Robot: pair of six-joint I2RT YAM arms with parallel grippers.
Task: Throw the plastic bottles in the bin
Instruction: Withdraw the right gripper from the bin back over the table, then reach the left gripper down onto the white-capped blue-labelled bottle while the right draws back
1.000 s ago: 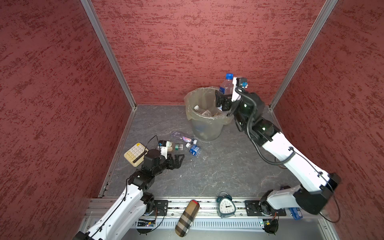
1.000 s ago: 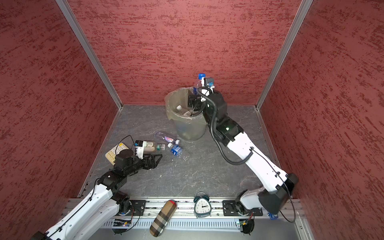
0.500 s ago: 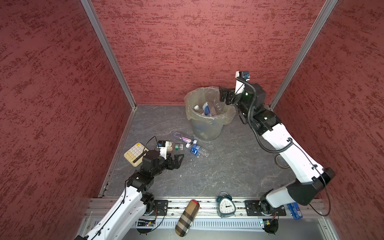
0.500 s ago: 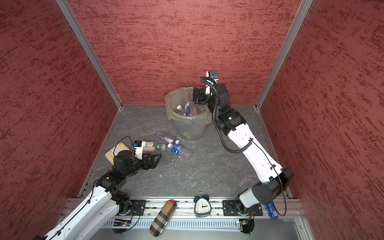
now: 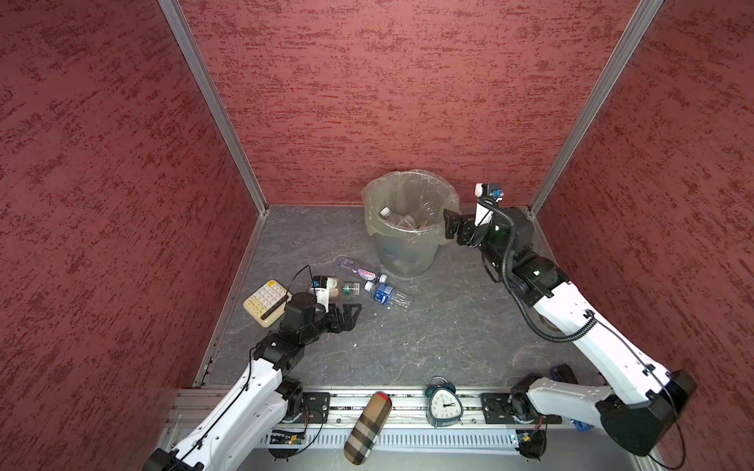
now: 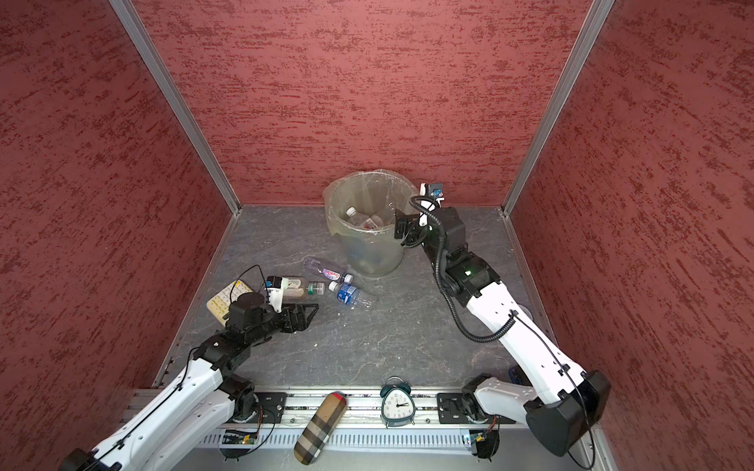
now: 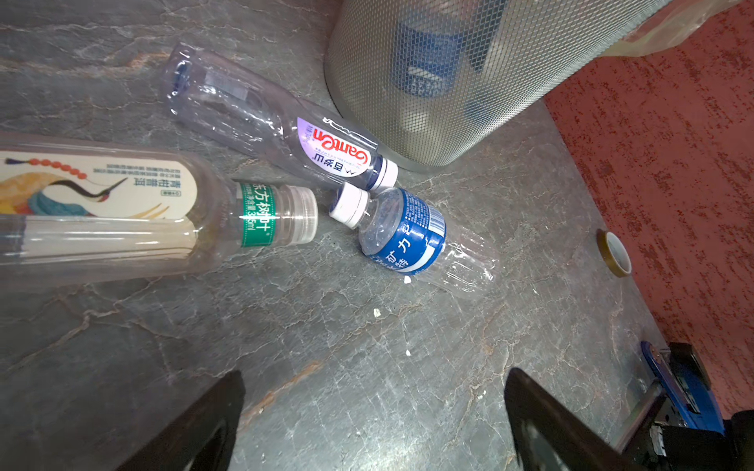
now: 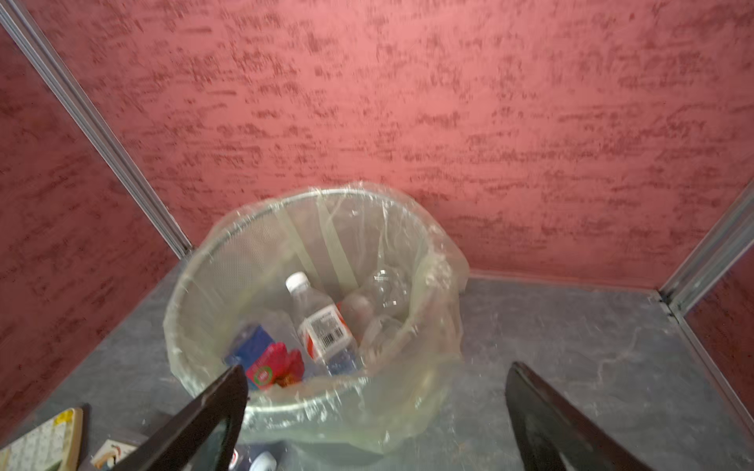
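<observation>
Three plastic bottles lie on their sides on the grey tabletop, in front of the bin [image 5: 404,257] and a little to its left in both top views. The beige-label bottle [image 5: 338,287] has its long axis about left to right, and its cap with the green band below it points right. Its other end is hidden behind the left arm's camera. The pink-label bottle [image 5: 361,271] lies diagonally, with the base toward the far left and the white cap toward the near right, close to the foot of the bin. The blue-label bottle [image 5: 385,294] also lies diagonally, but its white cap points far and left and its clear base points near and right. In the left wrist view the three caps come near each other, with the beige-label bottle [image 7: 122,212], the pink-label bottle [image 7: 285,130] and the blue-label bottle [image 7: 412,232] spreading out from that place. The left pincer [image 5: 354,316] is spread wide and holds nothing; it is low over the tabletop, just on the near side of these bottles. The right pincer [image 5: 449,224] is also spread and empty. It is at the right side of the bin's rim and points toward the bin; I cannot tell if it touches the bag. In the right wrist view, the bin [image 8: 196,285] contains a white-cap bottle [image 8: 322,322] that leans with its cap up. A cream calculator [image 5: 267,301] lies left of the bottles.
</observation>
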